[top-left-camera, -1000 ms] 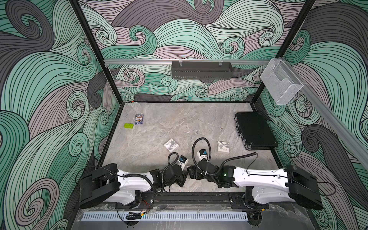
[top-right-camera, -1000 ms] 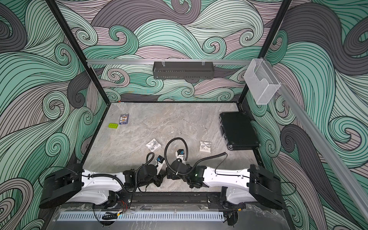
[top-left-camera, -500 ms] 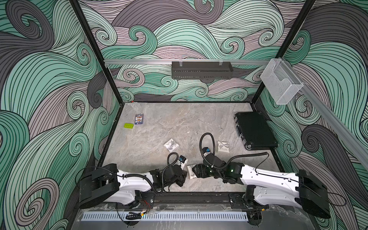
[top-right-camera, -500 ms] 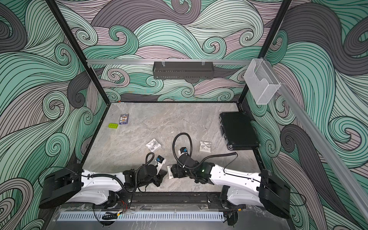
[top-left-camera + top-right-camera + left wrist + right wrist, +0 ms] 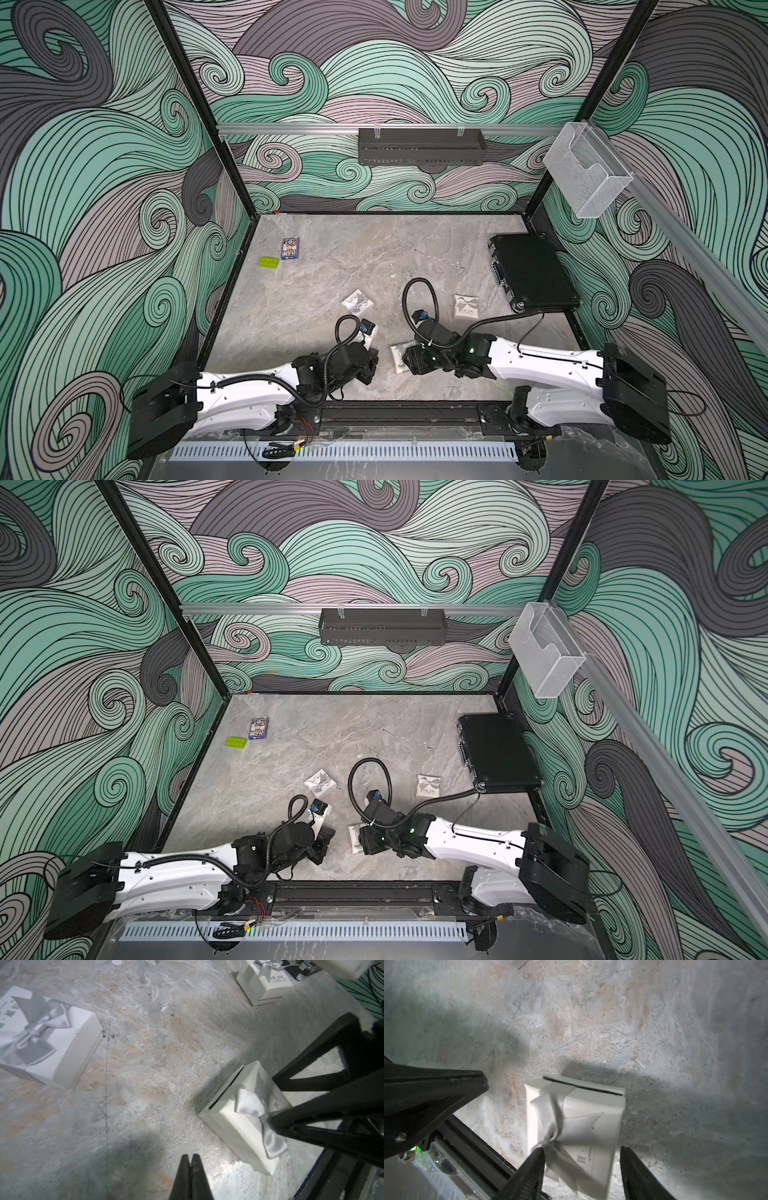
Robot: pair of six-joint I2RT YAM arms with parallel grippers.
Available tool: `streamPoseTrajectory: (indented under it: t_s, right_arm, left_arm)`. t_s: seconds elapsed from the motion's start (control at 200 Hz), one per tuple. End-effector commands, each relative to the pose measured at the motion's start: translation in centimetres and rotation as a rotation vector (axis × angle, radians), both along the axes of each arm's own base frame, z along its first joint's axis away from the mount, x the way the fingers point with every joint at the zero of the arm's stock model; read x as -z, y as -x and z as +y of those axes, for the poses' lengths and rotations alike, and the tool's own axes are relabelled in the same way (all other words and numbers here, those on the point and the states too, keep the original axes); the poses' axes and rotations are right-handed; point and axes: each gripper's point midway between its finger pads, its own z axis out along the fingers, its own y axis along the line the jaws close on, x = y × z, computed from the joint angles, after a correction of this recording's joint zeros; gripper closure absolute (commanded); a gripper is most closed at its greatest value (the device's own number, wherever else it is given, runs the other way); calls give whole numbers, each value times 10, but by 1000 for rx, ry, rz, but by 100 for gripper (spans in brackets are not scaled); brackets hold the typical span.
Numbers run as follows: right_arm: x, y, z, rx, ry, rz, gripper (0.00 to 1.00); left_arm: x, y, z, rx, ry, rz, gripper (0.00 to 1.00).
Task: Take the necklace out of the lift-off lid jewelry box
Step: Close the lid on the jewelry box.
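Bench [image 5: 332,270]: grey marbled slab filling the middle of both top views, patterned walls on three sides.
Left arm [image 5: 245,395]: white and black, lies along the lower left edge of the bench in both top views.
Right arm [image 5: 548,365]: same build, comes in from the lower right, wrist bent towards the lower middle.
Black case [image 5: 534,270]: flat and closed, at the right edge of the bench, against the wall.
Right end effector [image 5: 581,1149]: fingers apart, one on each side of the jewelry box. One finger [image 5: 535,1163] overlaps the bow. Cannot tell whether either finger presses on the box.
Left end effector [image 5: 190,1156]: fingers together, holding nothing, just above bare bench, near the jewelry box but apart from it.
Jewelry box [image 5: 591,1105]: white, standing on the bench at lower middle in both top views [image 5: 399,360], mostly under the right wrist. The lid is on and slightly askew, with a dark slit along one edge.
Necklace: hidden, since the lid covers the box.
Second white box [image 5: 357,302]: bowed, lid on, centre of the bench.
Third white box [image 5: 466,307]: bowed, lid on, right of centre, near the black case.
Card pack [image 5: 290,248]: upper left of the bench.
Green block [image 5: 269,262]: just beside the card pack, on its left.
Bow [image 5: 560,1126]: silver ribbon on the jewelry box lid.
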Motion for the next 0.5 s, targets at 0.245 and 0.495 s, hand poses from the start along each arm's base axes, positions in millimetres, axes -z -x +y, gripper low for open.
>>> streamPoseTrajectory:
  t_s: [0.245, 0.495]
  right_arm:
    - [14, -11, 11, -54, 54, 12, 46]
    - [12, -10, 10, -102, 70, 15, 43]
  left_arm:
    - [-7, -5, 7, -27, -15, -17, 100]
    - [-8, -4, 13, -39, -12, -25, 100]
